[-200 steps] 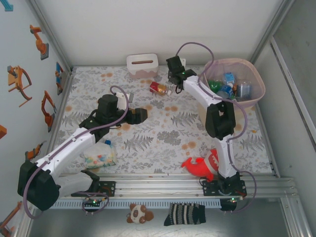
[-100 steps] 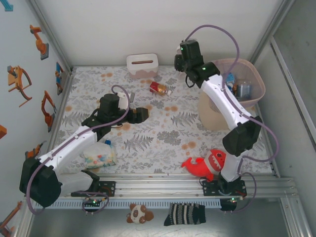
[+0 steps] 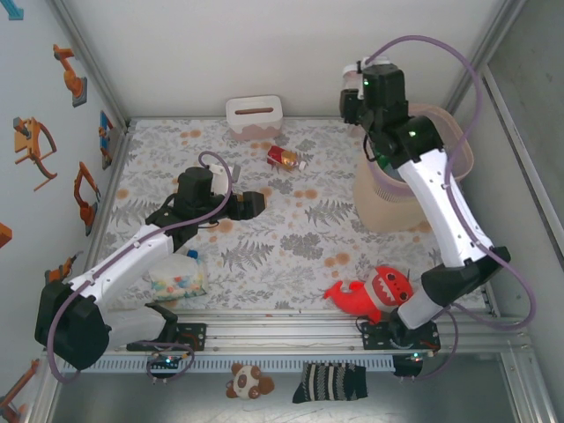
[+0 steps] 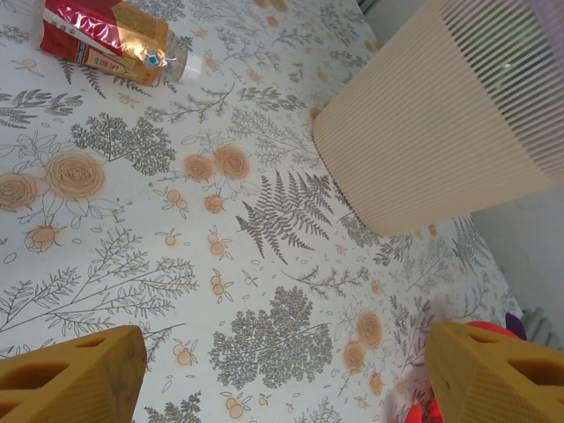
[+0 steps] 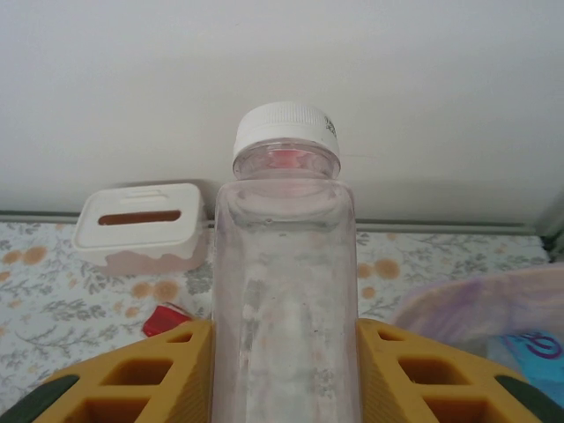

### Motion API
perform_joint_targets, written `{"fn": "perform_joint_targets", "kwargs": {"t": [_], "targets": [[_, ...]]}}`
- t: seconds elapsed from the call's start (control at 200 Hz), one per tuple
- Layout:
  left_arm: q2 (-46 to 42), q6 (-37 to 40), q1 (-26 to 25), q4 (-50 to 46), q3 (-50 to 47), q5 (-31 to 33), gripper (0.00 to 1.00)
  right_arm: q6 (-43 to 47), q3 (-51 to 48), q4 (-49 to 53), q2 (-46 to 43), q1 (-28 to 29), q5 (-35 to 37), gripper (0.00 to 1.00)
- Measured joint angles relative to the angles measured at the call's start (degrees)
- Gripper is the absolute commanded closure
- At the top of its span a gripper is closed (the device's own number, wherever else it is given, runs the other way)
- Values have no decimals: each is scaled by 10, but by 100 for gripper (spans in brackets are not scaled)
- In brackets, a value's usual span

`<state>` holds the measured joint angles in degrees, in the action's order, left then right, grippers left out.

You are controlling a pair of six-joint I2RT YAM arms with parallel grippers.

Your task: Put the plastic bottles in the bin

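Light, thin-walled and probably slick, the clear bottle (image 5: pixel 286 264) is clamped mid-body, a sound hold, between the fingers (image 5: pixel 167 370) of the right gripper (image 5: pixel 284 339), upper right of the top view near the bin (image 3: pixel 465 154); the left gripper (image 4: pixel 282 370) hangs fingers-apart over the bench (image 4: pixel 132 264).

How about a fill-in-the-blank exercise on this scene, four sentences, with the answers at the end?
1. The right gripper is shut on a clear bottle with a ____ cap.
2. The left gripper is ____ and holds nothing.
3. The bin has a ____ liner.
4. The bottle lying on the table has a mostly ____ label.

Missing words: white; open; pink; red.
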<state>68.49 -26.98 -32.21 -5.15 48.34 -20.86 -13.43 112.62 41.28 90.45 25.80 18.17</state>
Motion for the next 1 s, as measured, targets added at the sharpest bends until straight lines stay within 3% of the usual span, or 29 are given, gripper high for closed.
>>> {"fn": "perform_joint_targets", "kwargs": {"t": [0.285,0.566,0.761,1.001], "targets": [[0,-10,0,3,0,-2,18,-1,-62,27,-59,-104,-32,58],[4,-19,0,13,0,-6,18,-20,-122,50,-60,-198,-160,59],[5,-21,0,13,0,-6,18,-37,-143,59,-33,-235,-269,59],[10,-21,0,13,0,-7,18,-48,-148,61,-12,-250,-335,59]]}}
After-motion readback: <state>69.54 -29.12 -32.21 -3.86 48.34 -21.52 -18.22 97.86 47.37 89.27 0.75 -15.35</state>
